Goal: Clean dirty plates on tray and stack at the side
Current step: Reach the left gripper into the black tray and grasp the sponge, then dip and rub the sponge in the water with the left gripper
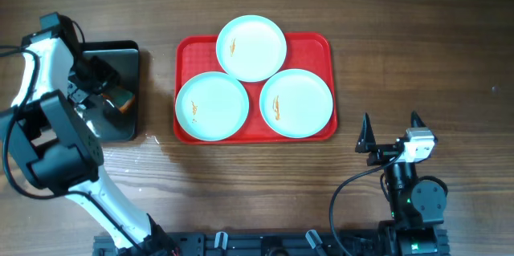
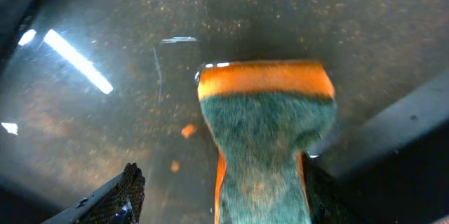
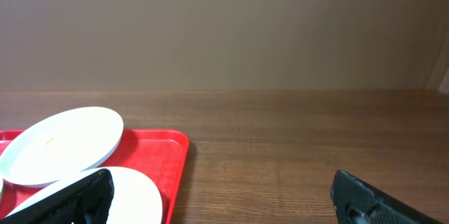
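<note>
"Under the left claw [image 1: 115, 95], what's there?"

"A sponge [image 2: 263, 133], orange edge and green scrubbing face, lying on the glossy black tray [image 1: 120, 51]."

"Is the claw gripping it?"

"No, the jaws stand apart. One finger [image 2: 123, 196] is clear of the sponge with bare tray between them. The other sits right at the sponge's opposite side."

"And the right claw [image 1: 390, 128]?"

"Spread wide over the wooden table [image 1: 450, 47], holding nothing."

"Where are the dishes from there?"

"Ahead of the right claw and off to its left, on the red tray [image 1: 183, 47]. The nearest plate [image 1: 296, 103] lies off to the left. The second plate [image 1: 212, 105] is beside it, farther left. The far plate [image 1: 251, 47] sits beyond both, its edge hanging over the tray's far rim. Each has a small orange-brown smear."

"And from the left claw?"

"The red tray is off to its right, near the black tray, not touching it."
</note>
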